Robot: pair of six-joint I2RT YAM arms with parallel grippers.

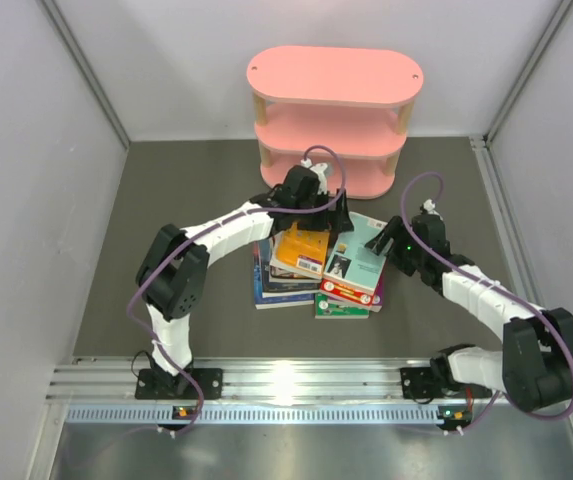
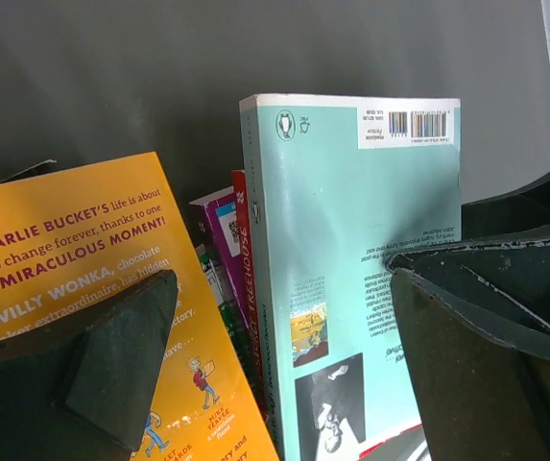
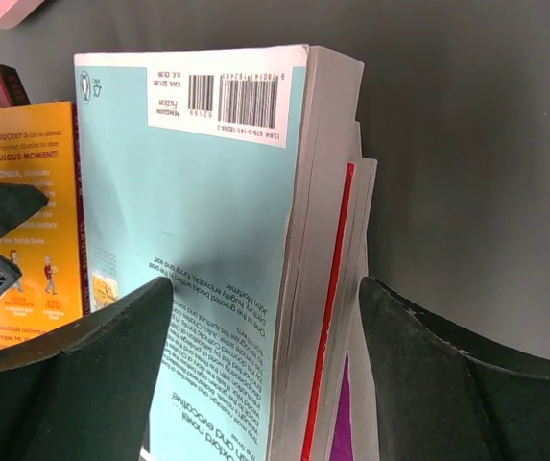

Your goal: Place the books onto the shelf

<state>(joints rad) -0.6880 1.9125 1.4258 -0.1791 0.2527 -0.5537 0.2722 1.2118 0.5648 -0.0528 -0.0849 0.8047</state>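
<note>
Surface: dark grey mat (image 1: 166, 200) between white walls (image 1: 26, 150), with a metal rail (image 1: 296, 380) along the bottom of the top view.
Shelf: pink shelf (image 1: 331, 75) stands upright at the upper centre of the top view, against the back wall; none of the boards that can be seen carries a book.
Books: books (image 1: 316, 275) lie in a loose flat pile at the centre of the mat, just in front of the shelf and not on it.
Top of pile: orange-yellow book (image 1: 304, 248) lies on the left half and teal book (image 1: 358, 255) on the right half, back cover up, edges side by side.
Lower layers: red-spined book (image 3: 337, 288) sits directly under the teal one; purple book (image 2: 225, 226) shows between the two top covers; green and dark blue edges stick out at the pile's lower side.
Left gripper: left gripper (image 1: 328, 215) hangs over the upper edge of the pile, jaws spread wide, holding nothing; both top covers show between its fingers (image 2: 111, 355).
Right gripper: right gripper (image 1: 386, 240) sits at the right edge of the pile, jaws fairly wide, straddling the teal book's edge and the red-spined book; a gap shows beside the page edges, with no grip.
</note>
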